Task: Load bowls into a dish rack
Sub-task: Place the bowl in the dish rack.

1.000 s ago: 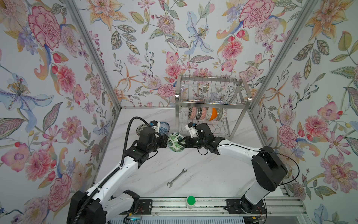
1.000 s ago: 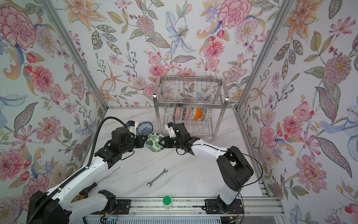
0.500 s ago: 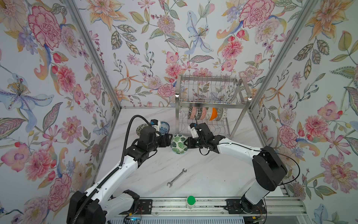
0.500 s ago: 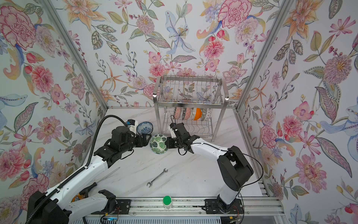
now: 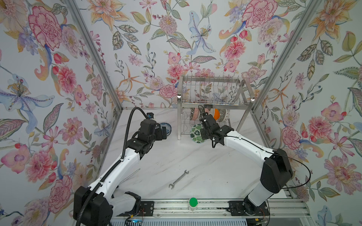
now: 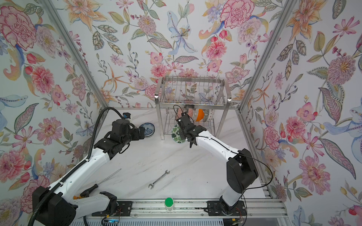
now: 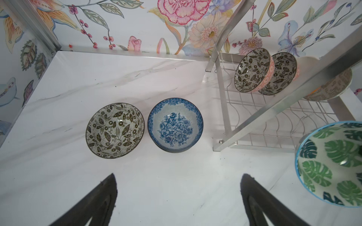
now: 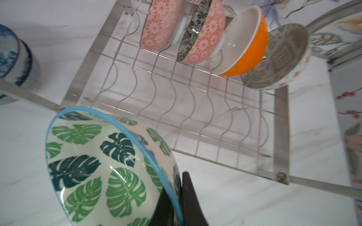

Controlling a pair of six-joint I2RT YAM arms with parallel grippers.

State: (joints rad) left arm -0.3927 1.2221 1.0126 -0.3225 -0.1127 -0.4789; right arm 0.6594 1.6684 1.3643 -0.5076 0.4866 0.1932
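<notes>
Right wrist view: right gripper (image 8: 176, 199) pinches the leaf bowl (image 8: 94, 162) by its rim, tilted just before the rack (image 8: 176, 94). Left gripper (image 7: 179, 176) spread wide, empty, over the table (image 7: 58, 97) near the blue bowl (image 7: 175, 125).

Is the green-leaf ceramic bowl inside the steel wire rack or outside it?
Outside. The right pincer holds the bowl tipped, in front of the rack's lower tier.

jaws apart | black-leaf bowl (image 7: 115, 130), blue bowl (image 7: 175, 125) side by side | dish rack (image 7: 274, 109) near
</notes>
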